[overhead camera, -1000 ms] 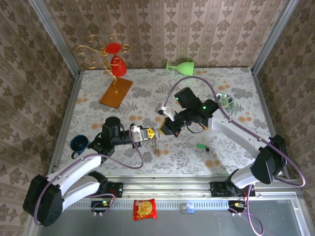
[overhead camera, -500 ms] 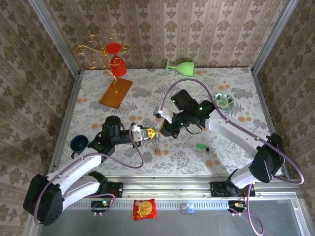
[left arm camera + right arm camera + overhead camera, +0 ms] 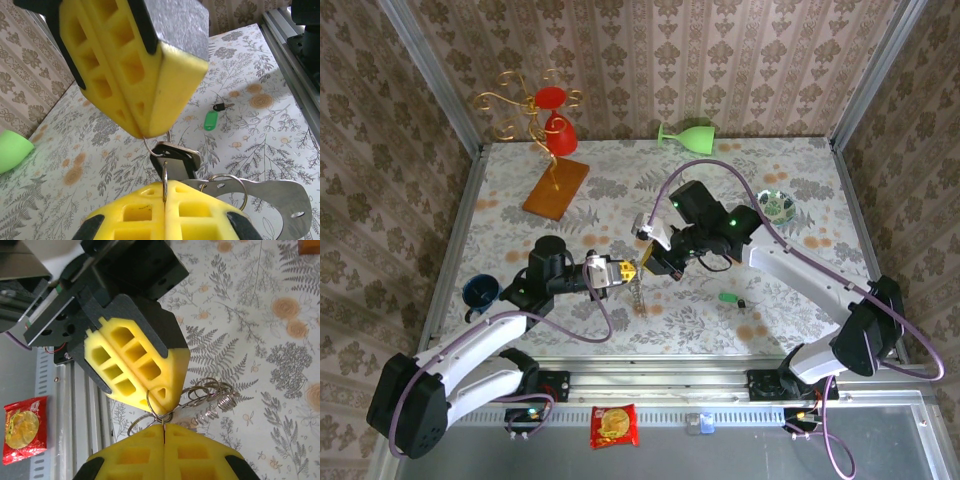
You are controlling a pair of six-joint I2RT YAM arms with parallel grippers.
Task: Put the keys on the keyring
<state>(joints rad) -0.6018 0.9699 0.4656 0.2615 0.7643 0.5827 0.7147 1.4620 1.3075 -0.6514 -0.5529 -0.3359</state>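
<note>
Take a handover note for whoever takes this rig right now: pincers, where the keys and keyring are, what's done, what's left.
Left pincer: shut on the keyring.
Right pincer: shut on the same keyring, tip to tip with the left.
Keys: green key tag and dark-headed key lie close together on the table, off to the right of the pincers, neither one held.
Done: keyring gripped between both pincers.
Left: pick up the key and thread it onto the keyring.

The wire rings (image 3: 202, 392) vanish between yellow fingers (image 3: 132, 460) — pinch point hidden; from above, the dark key (image 3: 741, 302) is too small to read.
</note>
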